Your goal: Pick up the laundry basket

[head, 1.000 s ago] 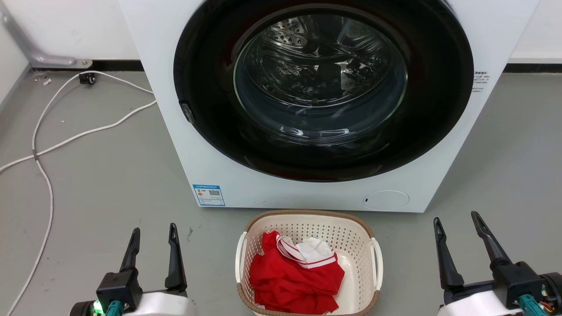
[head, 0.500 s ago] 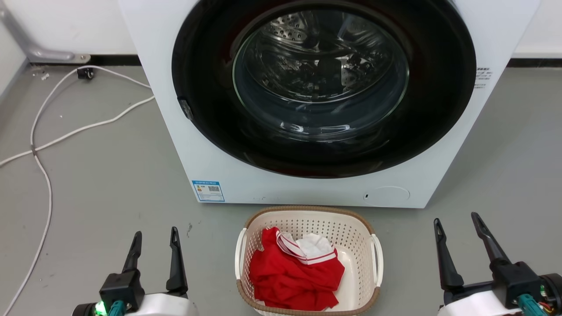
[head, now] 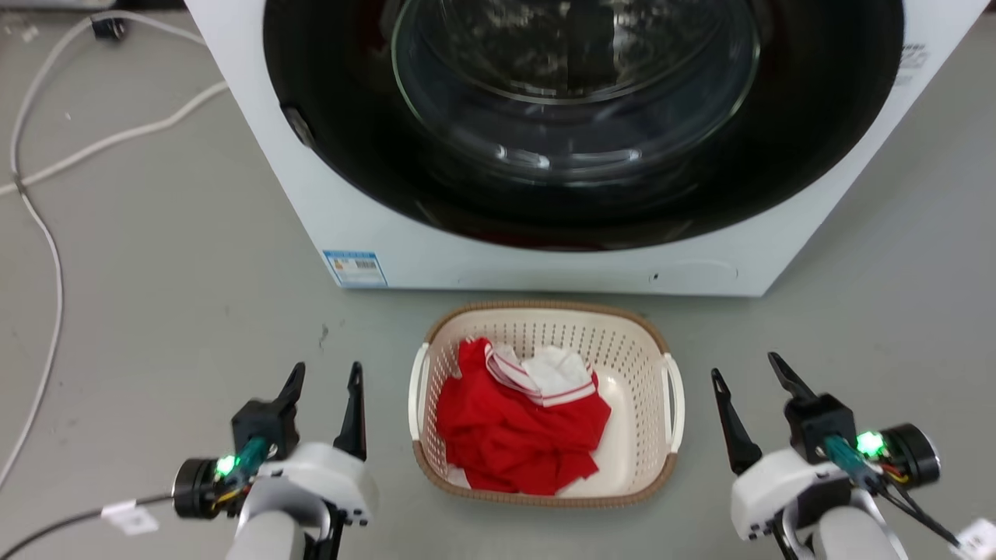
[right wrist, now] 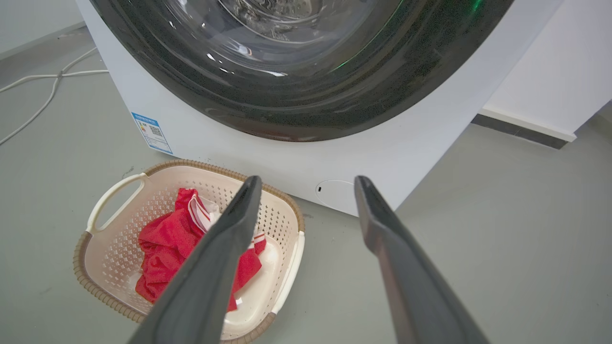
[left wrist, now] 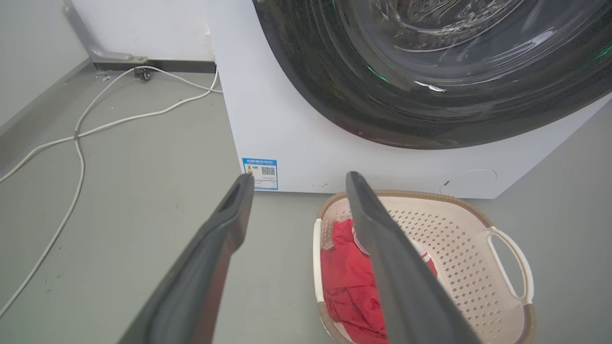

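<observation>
Grey floor [head: 156,311], white wall [left wrist: 143,24] at the back. The basket [head: 630,350] sits upright on the floor, cream with a brown rim, touched by neither gripper. Washer [head: 545,268], white with a dark round glass door, stands just behind the basket. Inside the basket: a crumpled red garment [head: 513,428], with a white cloth [head: 556,365] edged in red stripes on top, toward the basket's back. Left gripper [head: 327,367] is near the basket's left handle [head: 418,393] but apart from it, fingers spread, nothing between them. Right gripper [head: 743,365] is near the right handle [head: 675,397], also apart, fingers spread and empty. White cable [head: 47,233] lies well left of the basket. Blue label [head: 355,268] on the washer, behind and left of the basket
</observation>
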Available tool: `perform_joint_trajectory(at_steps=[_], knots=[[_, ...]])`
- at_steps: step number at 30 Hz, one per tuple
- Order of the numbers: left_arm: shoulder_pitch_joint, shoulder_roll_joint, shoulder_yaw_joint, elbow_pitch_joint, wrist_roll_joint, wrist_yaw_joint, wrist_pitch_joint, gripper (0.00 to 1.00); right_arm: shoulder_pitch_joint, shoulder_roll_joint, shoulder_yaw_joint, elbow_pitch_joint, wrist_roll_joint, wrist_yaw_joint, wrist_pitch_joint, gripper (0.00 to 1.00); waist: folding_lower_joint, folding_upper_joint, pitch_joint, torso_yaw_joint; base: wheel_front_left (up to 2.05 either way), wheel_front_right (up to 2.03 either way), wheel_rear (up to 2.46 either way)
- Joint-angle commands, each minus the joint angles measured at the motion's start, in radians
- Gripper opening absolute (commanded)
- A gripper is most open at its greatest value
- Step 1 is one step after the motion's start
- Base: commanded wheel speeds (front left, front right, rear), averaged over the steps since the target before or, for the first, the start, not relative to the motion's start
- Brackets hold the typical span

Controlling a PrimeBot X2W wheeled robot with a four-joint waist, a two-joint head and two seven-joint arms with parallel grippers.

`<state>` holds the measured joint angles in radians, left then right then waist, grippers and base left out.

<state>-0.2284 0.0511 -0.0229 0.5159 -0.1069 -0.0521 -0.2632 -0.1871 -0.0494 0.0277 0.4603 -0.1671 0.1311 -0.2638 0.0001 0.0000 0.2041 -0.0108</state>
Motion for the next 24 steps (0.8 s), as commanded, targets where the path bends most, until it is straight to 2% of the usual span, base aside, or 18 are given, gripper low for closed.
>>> perform_joint_trajectory(at_steps=[1, 13, 24], knots=[[-0.020, 0.003, -0.001, 0.012, 0.007, -0.004, -0.002, 1.00, -0.022, -0.002, 0.002, 0.014, -0.007, -0.001, -0.002, 1.00, -0.0001, 0.0000, 0.034, -0.003, 0.00, 0.00, 0.00], [-0.306, 0.046, -0.060, 0.380, 0.051, -0.054, -0.002, 1.00, -0.315, -0.001, 0.043, 0.345, -0.068, -0.001, -0.002, 1.00, -0.0001, 0.0000, 0.225, -0.029, 0.00, 0.00, 0.00], [-0.527, 0.068, -0.132, 0.641, 0.064, -0.073, -0.002, 1.00, -0.526, -0.001, 0.091, 0.561, -0.032, -0.001, -0.002, 1.00, -0.0001, 0.0000, 0.381, -0.035, 0.00, 0.00, 0.00]])
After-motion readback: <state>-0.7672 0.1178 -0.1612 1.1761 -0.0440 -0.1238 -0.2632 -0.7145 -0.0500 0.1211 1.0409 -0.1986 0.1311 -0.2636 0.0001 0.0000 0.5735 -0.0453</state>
